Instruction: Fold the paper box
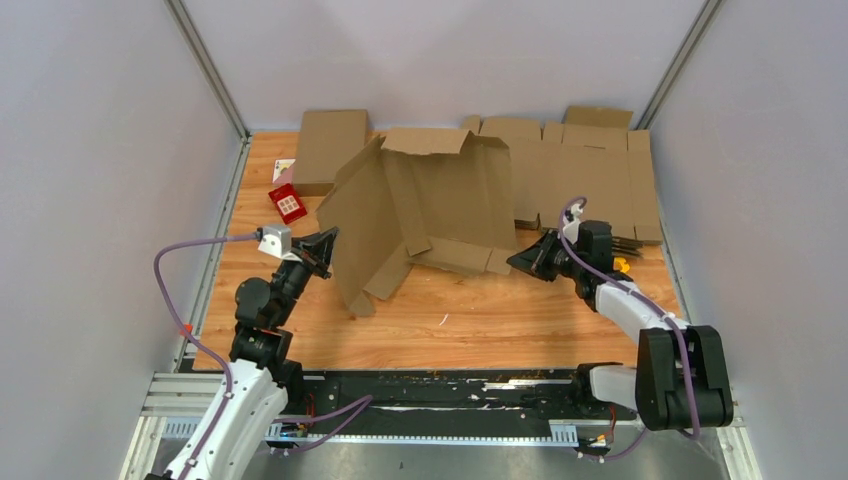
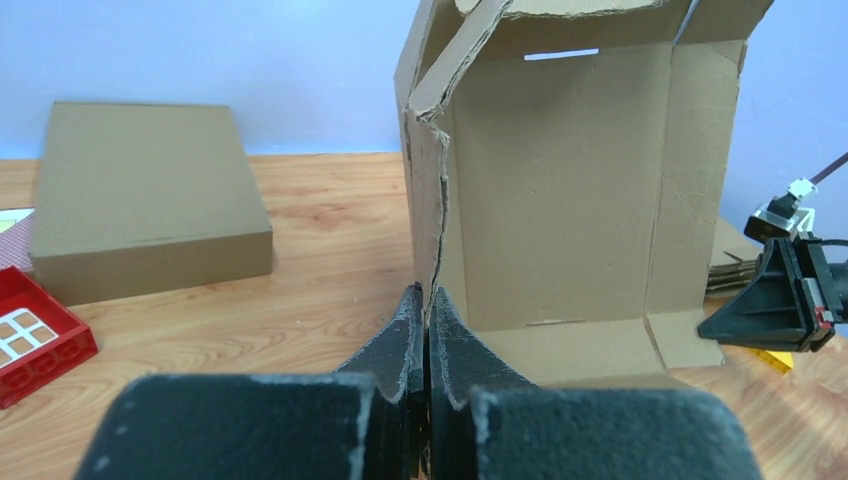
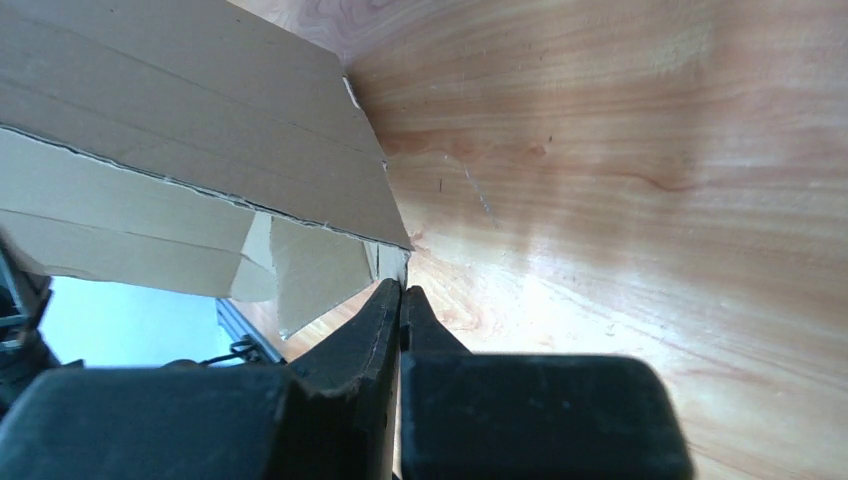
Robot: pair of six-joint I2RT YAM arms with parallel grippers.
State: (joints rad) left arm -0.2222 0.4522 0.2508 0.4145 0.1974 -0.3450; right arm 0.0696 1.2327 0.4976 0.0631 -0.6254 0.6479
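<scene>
The paper box point(image 1: 430, 210) stands half-raised on the worktop point(image 1: 480, 320), its opposite edges pinched in the fully closed left jaws and right jaws, so an uneven pull could tear the thin cardboard or slip it free.

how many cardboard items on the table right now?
3. A half-folded box mid-table, pinched by the left tool and right tool; a closed box far left; a pile of flat blanks far right, sheets in it uncountable.
</scene>
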